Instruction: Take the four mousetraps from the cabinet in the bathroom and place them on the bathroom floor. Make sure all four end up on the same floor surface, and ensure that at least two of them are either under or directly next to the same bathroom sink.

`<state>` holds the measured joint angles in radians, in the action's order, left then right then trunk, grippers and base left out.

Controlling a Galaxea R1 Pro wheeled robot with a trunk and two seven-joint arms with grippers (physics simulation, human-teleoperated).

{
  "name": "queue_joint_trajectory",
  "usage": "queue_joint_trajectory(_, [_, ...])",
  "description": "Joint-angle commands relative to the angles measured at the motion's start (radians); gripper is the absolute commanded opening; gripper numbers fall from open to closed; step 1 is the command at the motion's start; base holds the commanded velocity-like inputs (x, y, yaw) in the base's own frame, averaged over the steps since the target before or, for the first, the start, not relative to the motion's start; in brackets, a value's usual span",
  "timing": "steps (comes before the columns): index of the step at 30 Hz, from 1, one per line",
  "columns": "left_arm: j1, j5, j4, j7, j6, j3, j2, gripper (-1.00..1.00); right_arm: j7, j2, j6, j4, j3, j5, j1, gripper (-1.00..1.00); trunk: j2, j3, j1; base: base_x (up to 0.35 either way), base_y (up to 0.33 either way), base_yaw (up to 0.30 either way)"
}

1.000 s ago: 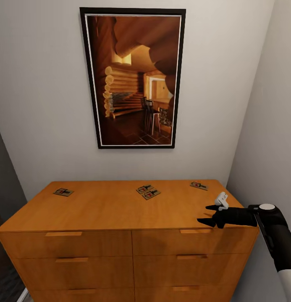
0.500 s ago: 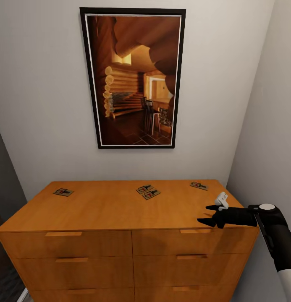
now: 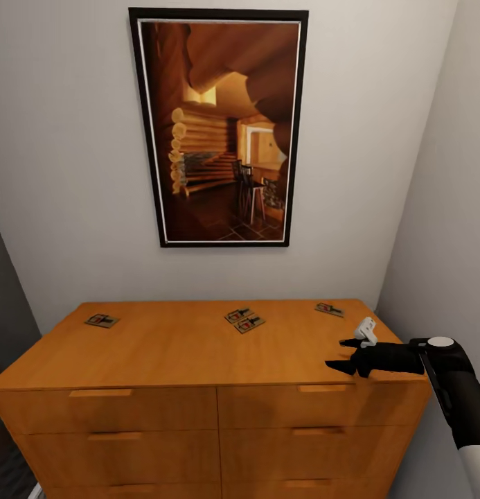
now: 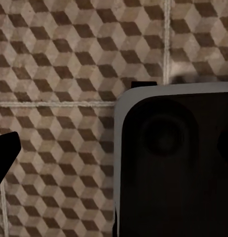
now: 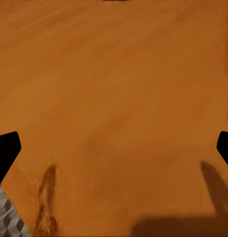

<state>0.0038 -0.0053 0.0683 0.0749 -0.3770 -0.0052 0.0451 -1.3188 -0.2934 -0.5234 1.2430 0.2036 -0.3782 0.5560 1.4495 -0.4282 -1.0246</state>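
The orange-brown cabinet [image 3: 170,346] stands against the wall with four mousetraps on its flat top. One mousetrap [image 3: 102,320] lies at the far left, two [image 3: 238,314] [image 3: 249,323] touch each other near the middle back, and one [image 3: 329,309] lies at the back right. My right gripper [image 3: 339,354] hovers open and empty over the cabinet's front right corner, well short of the right trap. In the right wrist view its fingertips [image 5: 8,148] stand wide apart over bare wood [image 5: 114,89]. A black fingertip [image 4: 5,150] of my left gripper hangs over the cube-patterned bathroom floor [image 4: 59,59].
A large framed picture [image 3: 219,128] hangs on the wall above the cabinet. A side wall [image 3: 447,208] closes in on the right, close to my right arm. My dark base with a pale rim [image 4: 173,163] sits below the left gripper. Drawer handles [image 3: 98,393] line the cabinet front.
The whole head view has shifted a little, so the camera moved. The traps lie where they were and my right gripper holds the same pose.
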Motion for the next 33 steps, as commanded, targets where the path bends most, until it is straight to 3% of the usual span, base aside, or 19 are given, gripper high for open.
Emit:
queue_joint_trajectory(1, [-0.001, -0.001, 0.003, 0.003, -0.005, -0.001, 0.0, 1.0, -0.007, 0.0, -0.009, 0.001, 0.001, -0.005, 0.001, 1.0, 0.0, -0.001, 0.0, 0.231, 0.0, 0.0])
queue_joint_trajectory(15, [-0.001, 0.0, 0.005, 0.001, -0.003, -0.001, 0.0, 1.0, -0.007, 0.0, -0.009, 0.001, 0.002, -0.005, 0.001, 1.0, 0.0, -0.001, 0.0, 0.272, 0.0, 0.0])
queue_joint_trajectory(24, [-0.001, 0.001, 0.005, 0.0, -0.003, -0.001, -0.001, 1.0, -0.008, -0.004, -0.009, 0.002, 0.003, -0.005, 0.001, 1.0, 0.0, -0.001, 0.0, 0.055, 0.0, 0.0])
queue_joint_trajectory(33, [-0.001, 0.001, 0.007, 0.0, -0.003, -0.001, -0.001, 1.0, -0.011, -0.034, 0.003, 0.001, 0.023, -0.005, 0.001, 1.0, 0.0, -0.001, 0.0, 0.005, 0.0, 0.0])
